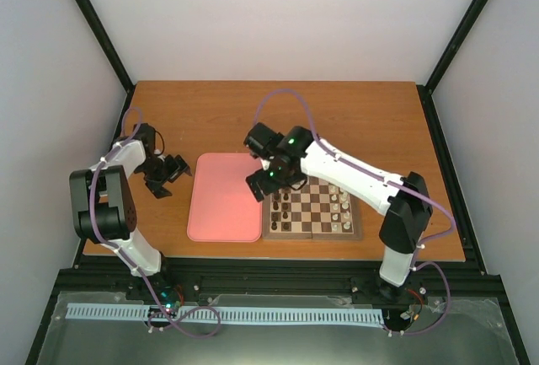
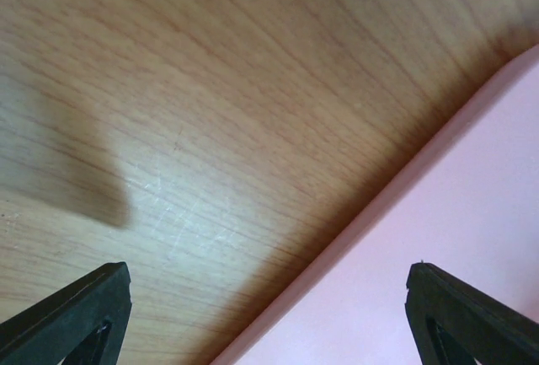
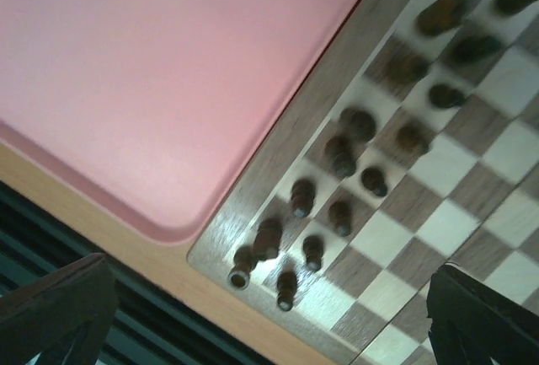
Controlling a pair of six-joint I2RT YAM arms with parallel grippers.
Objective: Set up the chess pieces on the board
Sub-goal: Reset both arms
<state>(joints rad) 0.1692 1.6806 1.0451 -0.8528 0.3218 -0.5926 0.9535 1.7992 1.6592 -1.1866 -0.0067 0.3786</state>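
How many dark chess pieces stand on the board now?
16 dark chess pieces, in two rows of eight along the board edge next to the pink tray. The farthest ones are blurred, so the count is not certain.

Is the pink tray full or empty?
Empty, as far as shows: the tray is bare pink in all views, nothing on it. The right arm hides its far right corner from above.

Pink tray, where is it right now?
In the top view the pink tray lies on the table, left of centre, directly left of the board.
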